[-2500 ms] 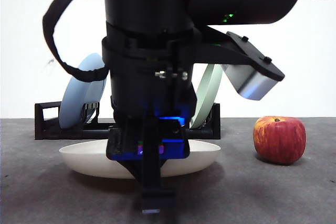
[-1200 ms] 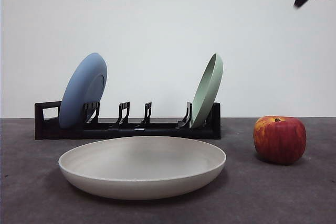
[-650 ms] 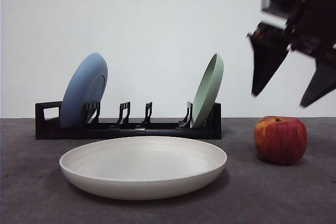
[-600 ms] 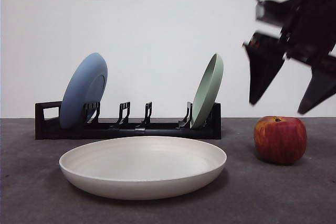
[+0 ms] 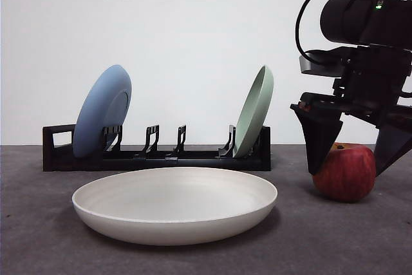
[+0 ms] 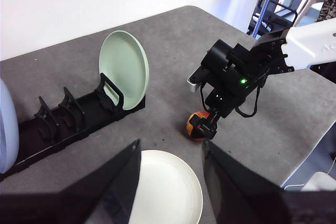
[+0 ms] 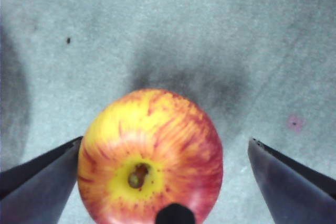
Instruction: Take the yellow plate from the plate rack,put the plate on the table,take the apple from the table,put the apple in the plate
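A: Right, where's the apple point(image 5: 344, 172)?

B: Resting on the grey surface point(image 5: 193, 256), off to one side of the yellow plate point(image 5: 174, 205) and apart from it. The right pincer point(image 5: 351, 152) is down around it, jaws spread wide. The right wrist view shows one jaw on each flank of the fruit, stem facing the camera, one jaw close beside the skin and the other with a clear gap.

A: So nothing is gripped yet?

B: No. I'd say the plate part is done: it lies flat on the surface in front of the plate rack point(image 5: 154, 152), which holds only the blue plate point(image 5: 102, 111) and the pale green plate point(image 5: 254, 111). The step in hand is picking up the apple.

A: And the left pincer point(image 6: 170, 182)?

B: It hangs high above the near edge of the yellow plate, jaws parted, holding nothing. It looks like it's waiting.

A: What does the next move need?

B: Probably a little more descent so the jaws meet the widest part, then an even squeeze. The fruit is round and smooth, so a grip set too high might let it slip.
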